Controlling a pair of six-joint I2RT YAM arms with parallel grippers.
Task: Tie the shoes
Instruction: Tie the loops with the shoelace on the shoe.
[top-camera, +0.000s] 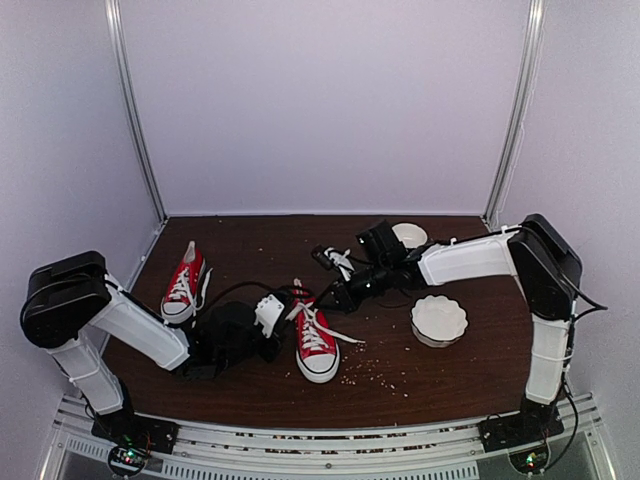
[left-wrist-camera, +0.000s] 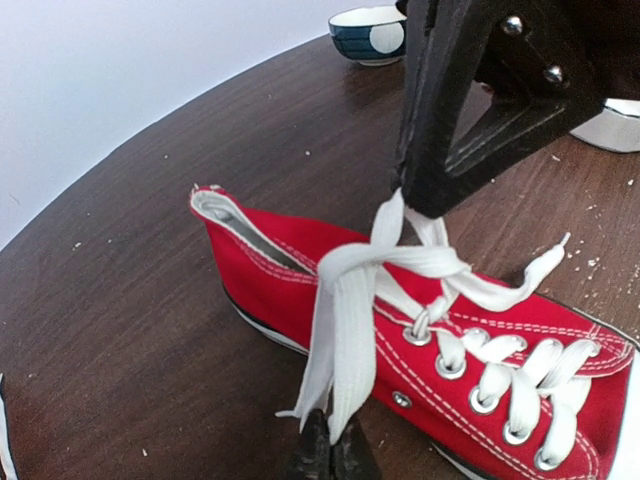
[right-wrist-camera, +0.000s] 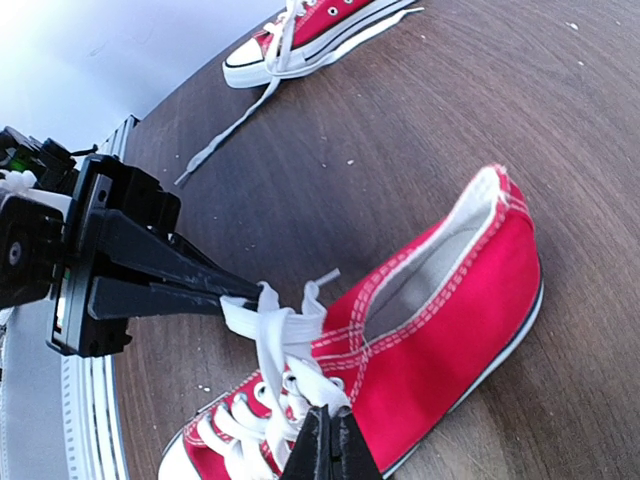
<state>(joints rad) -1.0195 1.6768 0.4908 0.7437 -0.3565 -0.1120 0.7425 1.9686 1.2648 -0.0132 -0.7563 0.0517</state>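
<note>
Top view: near shoe (top-camera: 317, 345) is set near table (top-camera: 450, 385) centre with its white toe toward 6 o'clock. Far shoe (top-camera: 184, 285) is set well apart at its 10 o'clock, near the left edge. Both grippers are bunched over the near shoe's ankle end, and the finger state cannot be read from here. Left wrist view: left gripper (left-wrist-camera: 328, 442) is seen with fingers pressed together, clamped on a strand of the laces (left-wrist-camera: 345, 330) hanging down at 6 o'clock. The right gripper's dark tip is seen at 12 o'clock, pinching another strand pulled up from the crossed laces over the top eyelets. Right wrist view: right gripper (right-wrist-camera: 328, 428) is seen closed on a lace above the tongue, and the left gripper is shown side-on at 9 o'clock, tip nipped on the white lace. The far shoe's lace, trailing loose on the wood, is shown here. Scalloped white bowl (top-camera: 439, 320) is placed at the near shoe's 3 o'clock and a small bowl (top-camera: 409, 235) at 1 o'clock. Its blue outside is shown only by the left wrist view. Crumbs (top-camera: 375, 375) are scattered at 4 o'clock.
</note>
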